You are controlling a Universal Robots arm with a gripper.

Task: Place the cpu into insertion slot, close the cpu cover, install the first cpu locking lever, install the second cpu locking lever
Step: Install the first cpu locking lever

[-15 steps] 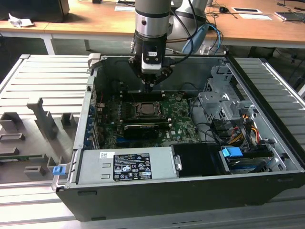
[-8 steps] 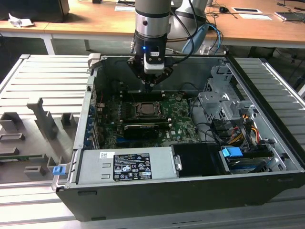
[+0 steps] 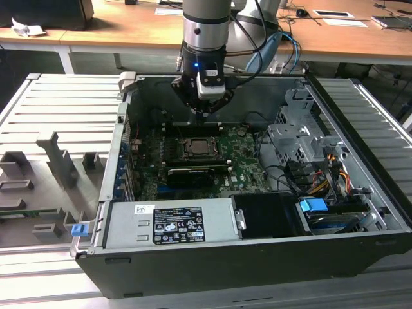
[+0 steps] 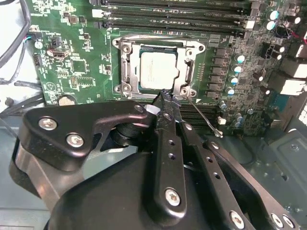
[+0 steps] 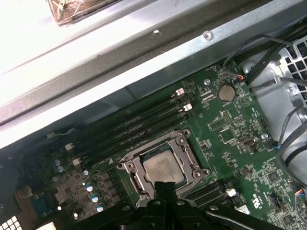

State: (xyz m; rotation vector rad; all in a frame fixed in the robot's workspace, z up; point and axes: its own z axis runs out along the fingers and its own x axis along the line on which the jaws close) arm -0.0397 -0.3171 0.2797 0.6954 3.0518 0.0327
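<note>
Deep inside the open dark grey metal computer case (image 3: 212,283), the arm's black gripper (image 3: 205,111) hangs close over the insertion slot (image 4: 136,67), a square black socket with a thin metal rim on the green motherboard (image 3: 248,167). The cpu (image 4: 158,71), a small flat square chip with a dull silver-grey metal top, sits within the insertion slot, level and square to it. The cpu cover (image 4: 125,64), a thin silvery-grey metal frame plate with a large square window, lies flat on the insertion slot. In both wrist views the chip shows through that window.

The gripper's black fingers (image 4: 165,143) are pressed together with nothing seen between them. Their tips stand just over one edge of the insertion slot, near a corner of the cover frame; whether they touch the frame I cannot tell. A thin bright metal wire lever (image 4: 204,116) slants away from that same corner of the insertion slot, out across the board, just beside the fingertips.

Long black memory slots (image 5: 129,127) run in a parallel row along the side of the insertion slot opposite the gripper. In the exterior view a silver-grey box-shaped power supply (image 3: 170,222) with a white label lies well apart from the insertion slot, against the case's near wall.
</note>
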